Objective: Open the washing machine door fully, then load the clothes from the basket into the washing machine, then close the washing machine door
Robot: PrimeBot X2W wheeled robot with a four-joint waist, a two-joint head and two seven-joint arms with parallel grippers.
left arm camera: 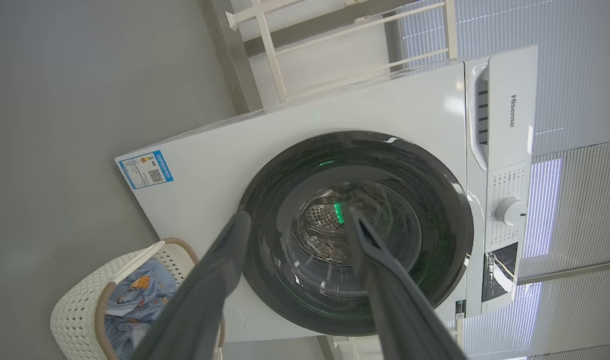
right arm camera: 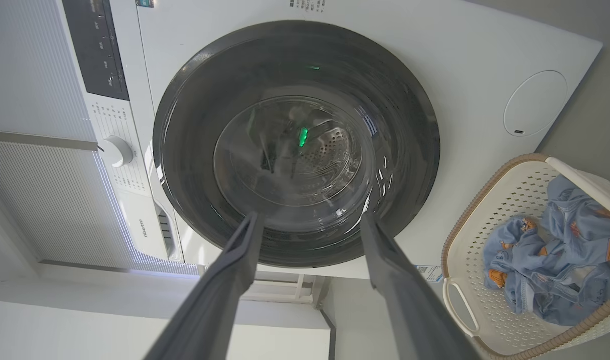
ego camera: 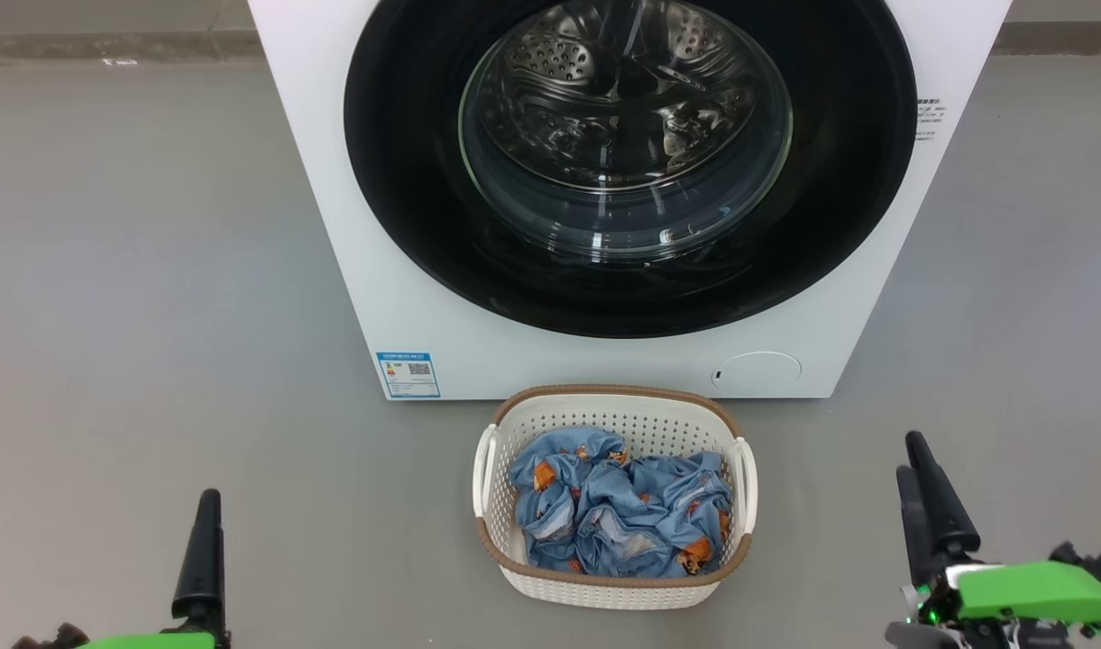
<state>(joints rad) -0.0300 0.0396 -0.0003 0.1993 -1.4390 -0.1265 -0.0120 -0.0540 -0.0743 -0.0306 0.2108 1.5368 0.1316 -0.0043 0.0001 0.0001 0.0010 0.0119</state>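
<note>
While the washing machine door [ego camera: 629, 162] is shut flat against the front of the washing machine [ego camera: 352, 297], the step in hand is, as I judge, to open it, so do not go to the clothes [ego camera: 618, 514] first. They lie bunched inside the basket [ego camera: 615, 402], which stands on the floor [ego camera: 153, 315] just in front of the machine, below the lower rim of the door. Both end effectors are released and carry nothing: the left end effector [left arm camera: 299, 220] and the right end effector [right arm camera: 310, 220] have their fingers spread wide and point toward the door, well apart from it. I cannot tell from these views where the handle or the hinge sits, because the glossy black rim looks even all around, so find the recess before you commit an arm. Bring one end effector to the edge of the rim and take hold there, not on the bulging glass. Pull slowly along an arc until the door stands fully open. Keep the other arm out of the door's path, and watch that the swinging door does not push the basket.
</note>
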